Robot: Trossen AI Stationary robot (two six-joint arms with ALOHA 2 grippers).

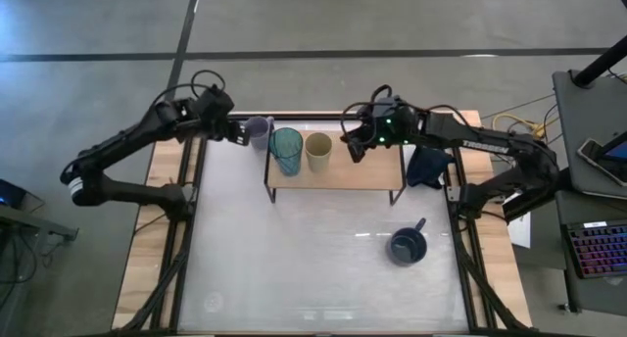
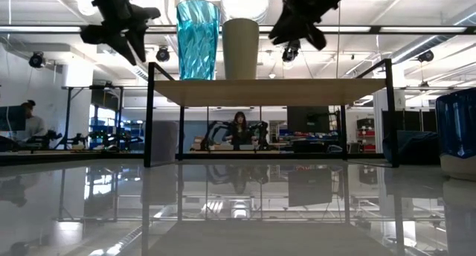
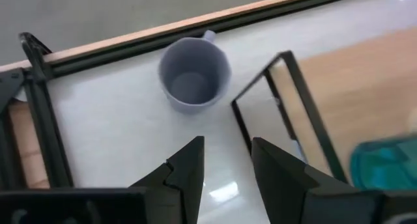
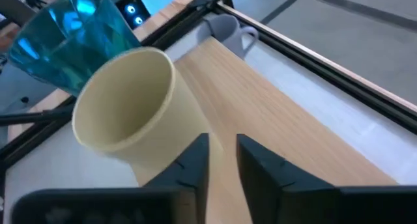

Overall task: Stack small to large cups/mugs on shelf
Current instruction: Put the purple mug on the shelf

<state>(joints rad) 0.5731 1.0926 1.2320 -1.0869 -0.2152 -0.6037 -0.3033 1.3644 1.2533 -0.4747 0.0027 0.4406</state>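
The shelf (image 1: 367, 170) stands at the table's far middle. On its left part the teal tumbler (image 1: 286, 149) and the cream cup (image 1: 318, 151) stand upright side by side. The grey-lavender cup (image 1: 258, 131) stands upright on the white table just left of the shelf, at the far edge. My left gripper (image 3: 227, 155) is open and hovers just left of this cup (image 3: 194, 77), clear of it. My right gripper (image 4: 223, 152) is open by a narrow gap above the shelf board, just right of the cream cup (image 4: 130, 107). The dark blue mug (image 1: 405, 246) stands on the table at the near right.
A dark navy cloth (image 1: 428, 168) lies at the shelf's right end, under my right arm. The shelf's black frame leg (image 3: 280, 100) stands close beside the grey-lavender cup. The right half of the shelf board (image 2: 297, 92) is bare. People sit in the room beyond the table.
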